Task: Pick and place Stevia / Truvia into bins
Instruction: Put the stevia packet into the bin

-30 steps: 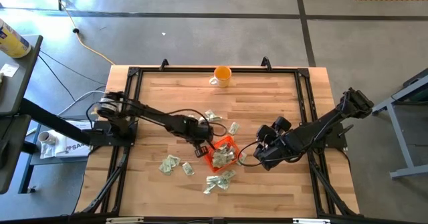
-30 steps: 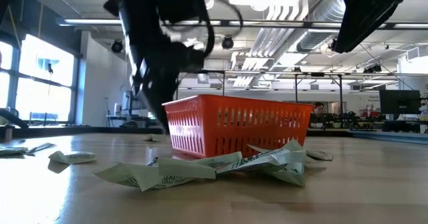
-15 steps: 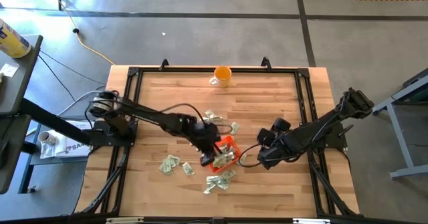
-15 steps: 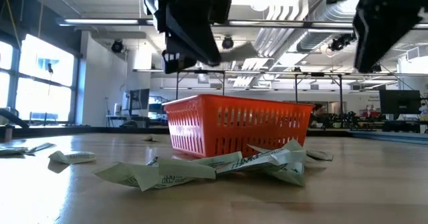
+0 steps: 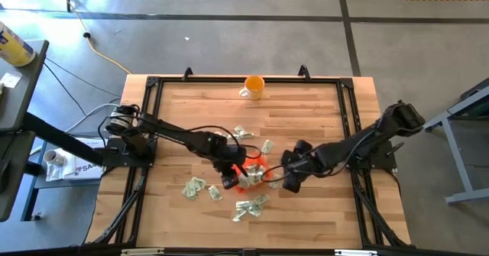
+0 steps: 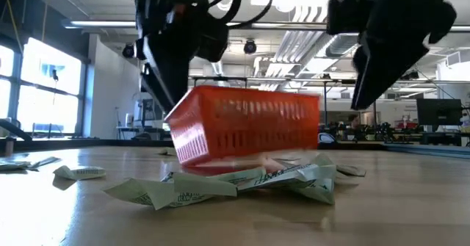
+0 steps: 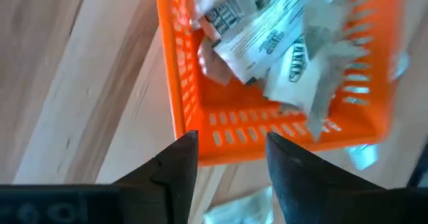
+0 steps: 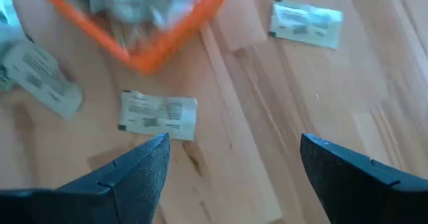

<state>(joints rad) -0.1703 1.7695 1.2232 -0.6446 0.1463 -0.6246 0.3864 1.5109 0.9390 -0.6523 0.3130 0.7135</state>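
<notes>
The orange-red bin (image 5: 252,172) sits mid-table, tipped in the low view (image 6: 246,125), and holds several Stevia / Truvia sachets (image 7: 267,37). My left gripper (image 5: 228,179) hangs open over the bin's left side, its fingertips (image 7: 186,150) in front of the nearest wall (image 7: 241,127). Right of the bin, my right gripper (image 5: 284,181) stands open above the wood, pointing down, with a loose sachet (image 8: 158,115) just ahead of it. More sachets (image 5: 195,187) lie flat on the table around the bin. My left gripper's open fingers stand at the bin's nearest wall (image 7: 227,140), coming from above and slanting down. The bin is tipped, with one side off the table. Whether a finger touches the wall I cannot tell.
An orange mug (image 5: 254,86) stands at the table's far edge. Sachets lie in a heap (image 5: 250,206) near the bin's front, and others (image 5: 243,132) lie behind it. A black frame (image 5: 153,84) runs around the table top.
My left gripper has risen from beside the bin and now hangs at its left wall. The bin has tipped out of level and shifted a little toward the table's left. My right gripper has come down and moved toward the bin.
</notes>
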